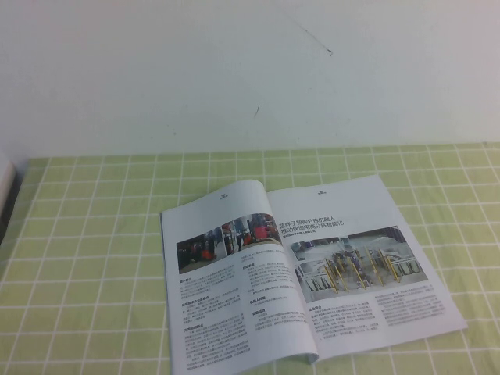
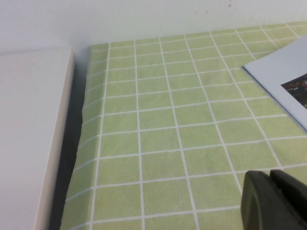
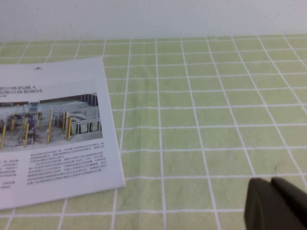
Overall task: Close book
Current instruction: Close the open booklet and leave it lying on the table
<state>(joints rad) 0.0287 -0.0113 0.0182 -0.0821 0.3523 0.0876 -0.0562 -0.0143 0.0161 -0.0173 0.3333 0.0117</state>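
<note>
Book (image 1: 305, 273) open flat on green worktop (image 1: 94, 234), thin, light, bendy, best lifted by an outer page edge; left pincer (image 2: 272, 186) and right pincer (image 3: 272, 188) pinched closed, low on either side.

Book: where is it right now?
High view: the book lies open on the green checked tablecloth, near edge, slightly right of centre. Left end effector hovers off its left side, right end effector off its right, neither touching.
</note>
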